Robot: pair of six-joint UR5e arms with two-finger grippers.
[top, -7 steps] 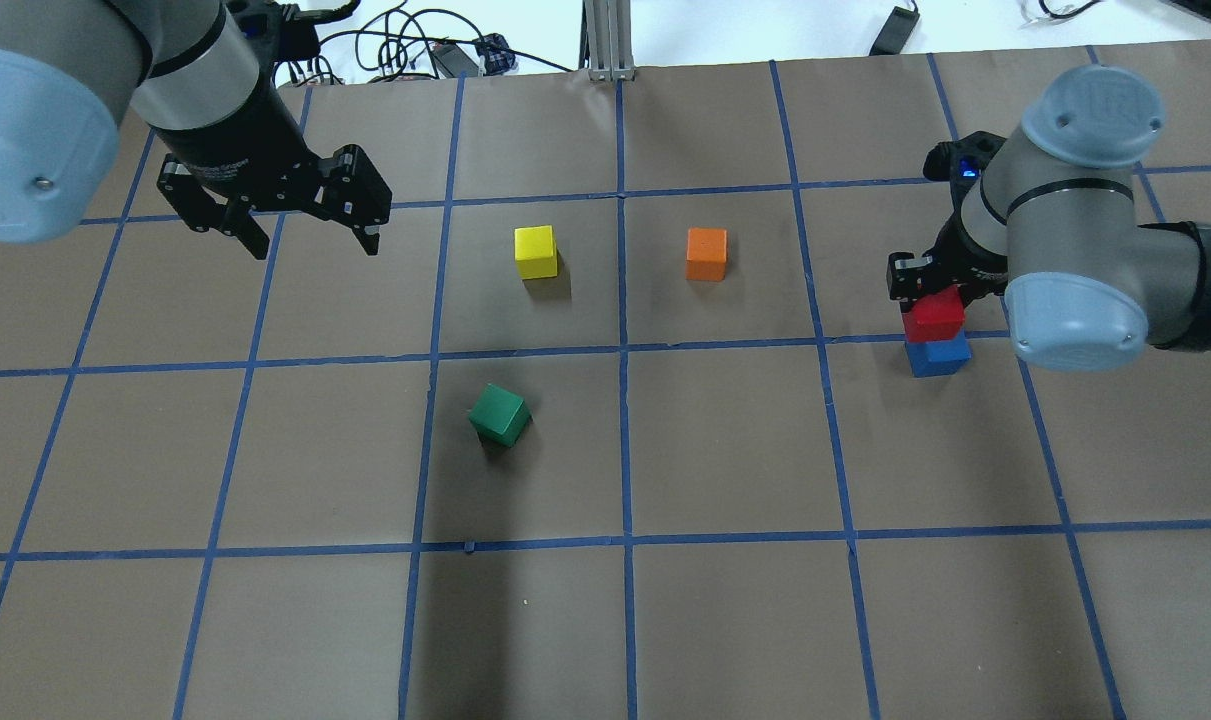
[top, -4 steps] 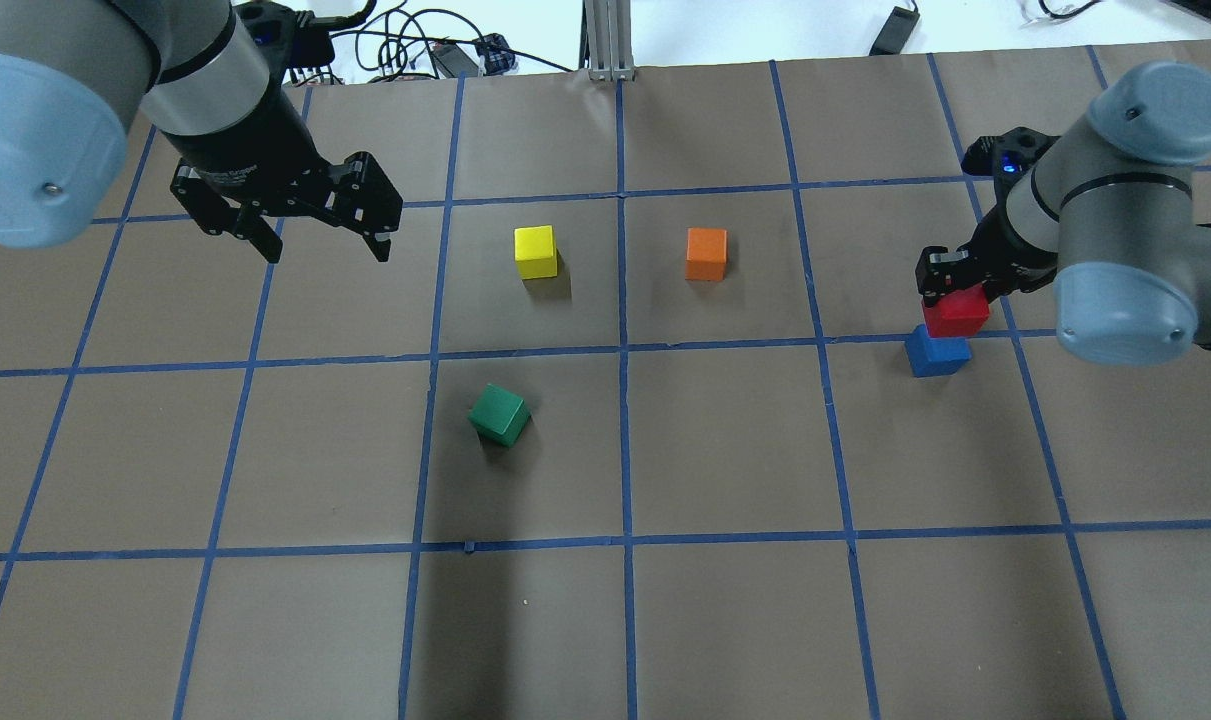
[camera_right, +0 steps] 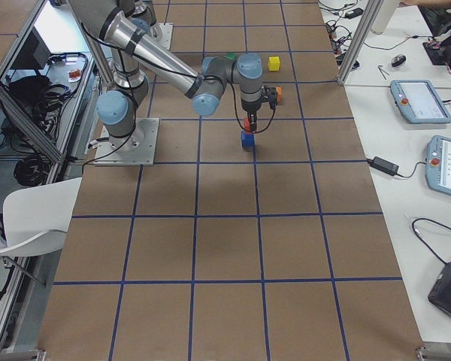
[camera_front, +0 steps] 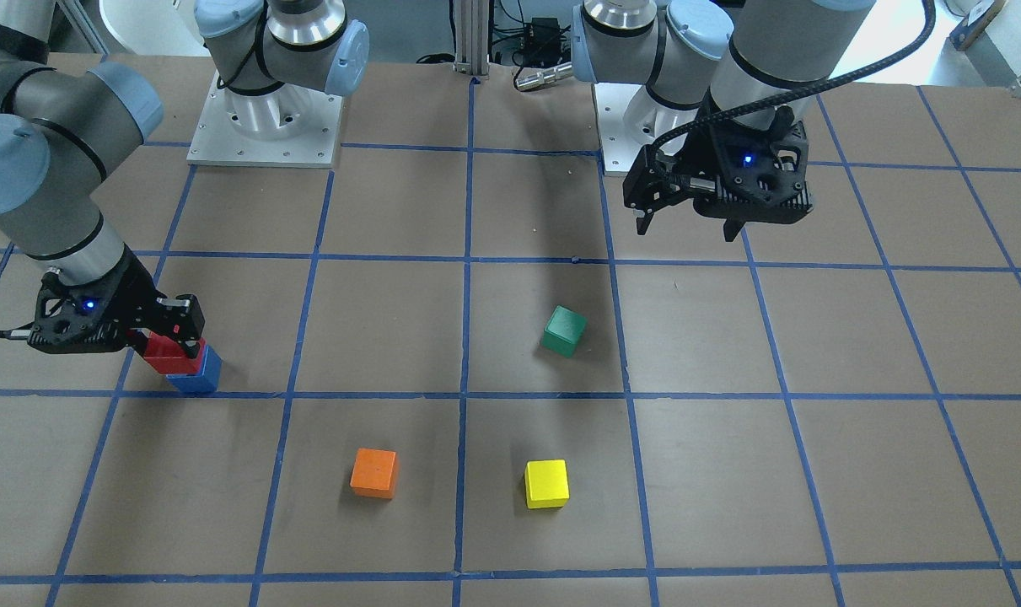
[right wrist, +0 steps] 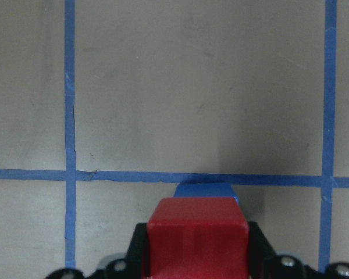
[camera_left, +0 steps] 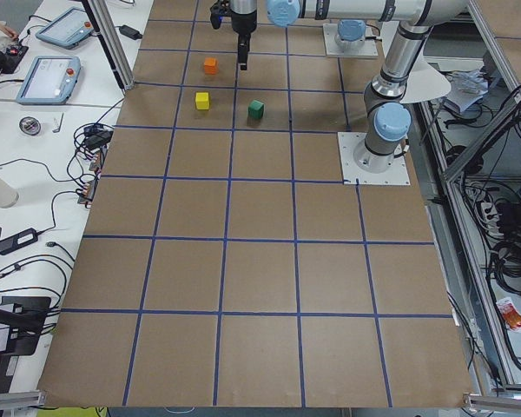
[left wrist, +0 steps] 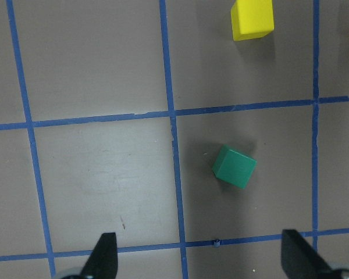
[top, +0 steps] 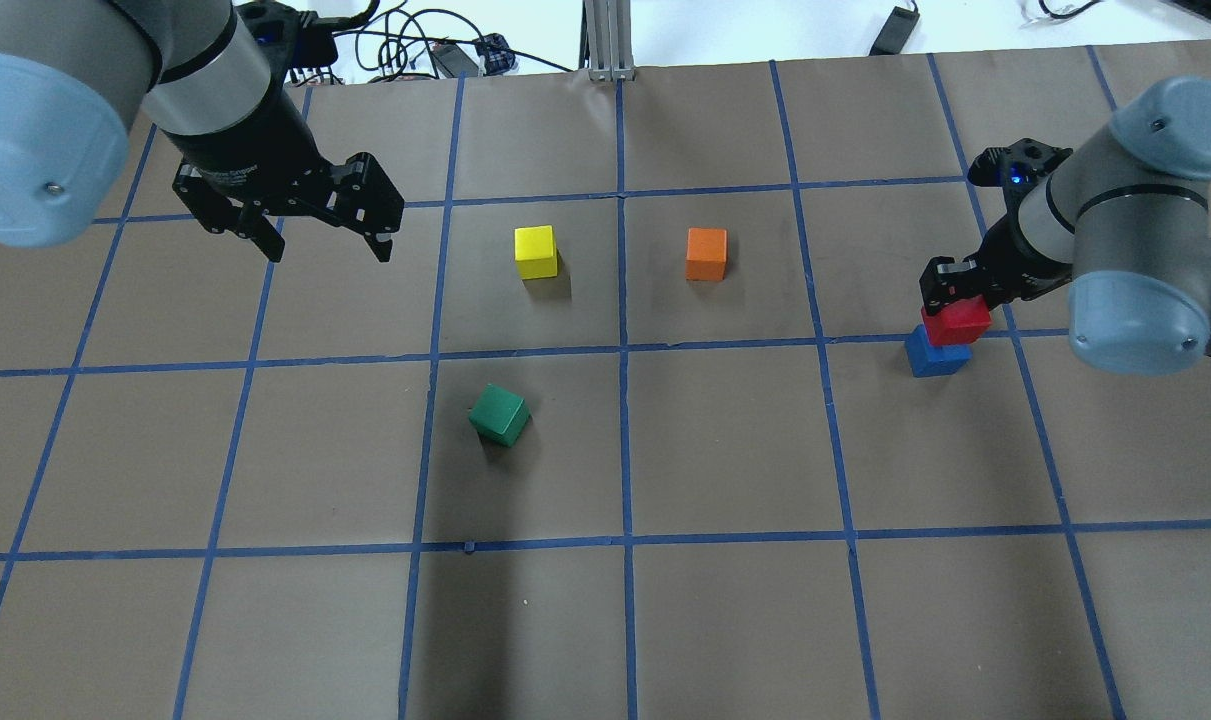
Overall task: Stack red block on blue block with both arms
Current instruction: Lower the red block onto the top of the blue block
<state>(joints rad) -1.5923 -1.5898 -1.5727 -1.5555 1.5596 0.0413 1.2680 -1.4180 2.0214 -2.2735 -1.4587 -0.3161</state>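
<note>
Now, your right gripper [top: 957, 303] pinches the red block [top: 957, 324] between its fingers, right over the blue block [top: 931, 357] on the robot's right side of the table [top: 725, 620]. The red one sits off-centre over the blue; you cannot tell whether they touch. Your left gripper [top: 328, 246] hangs above the left side, fingers spread wide. The green block [top: 499, 414], yellow block [top: 535, 251] and orange block [top: 706, 253] lie between the two.

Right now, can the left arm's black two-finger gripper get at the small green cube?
Probably yes. The left gripper hangs open above the table; the small green cube sits alone in its square, apart from the small yellow cube, nothing over it.
</note>
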